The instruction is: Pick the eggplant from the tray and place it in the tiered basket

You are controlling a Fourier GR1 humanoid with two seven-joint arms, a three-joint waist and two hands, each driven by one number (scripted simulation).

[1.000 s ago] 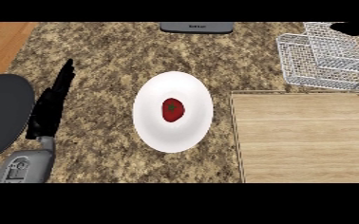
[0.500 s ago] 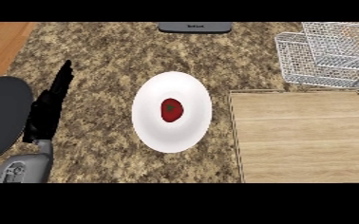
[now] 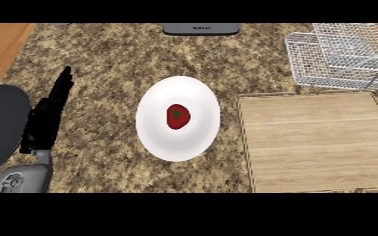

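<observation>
A speckled brown granite counter (image 3: 111, 65) fills most of the view, with a strip of orange wood seen at its upper left edge. A pale wooden tray (image 3: 310, 140) is set on the counter's right side, reaching the right edge, and its bare boards are seen. A white wire tiered basket (image 3: 336, 55) stands just beyond the tray at the upper right. A white plate (image 3: 159, 140) lies near the middle, just left of the tray, with open counter between it and the left hand (image 3: 50, 115). A small red item with a green top (image 3: 177, 116), not plainly an eggplant, rests at the plate's centre. The left hand is held near the left edge, fingers straight and released, well apart from the item. A dark grey object (image 3: 201, 28) is cut off at the top edge.
</observation>
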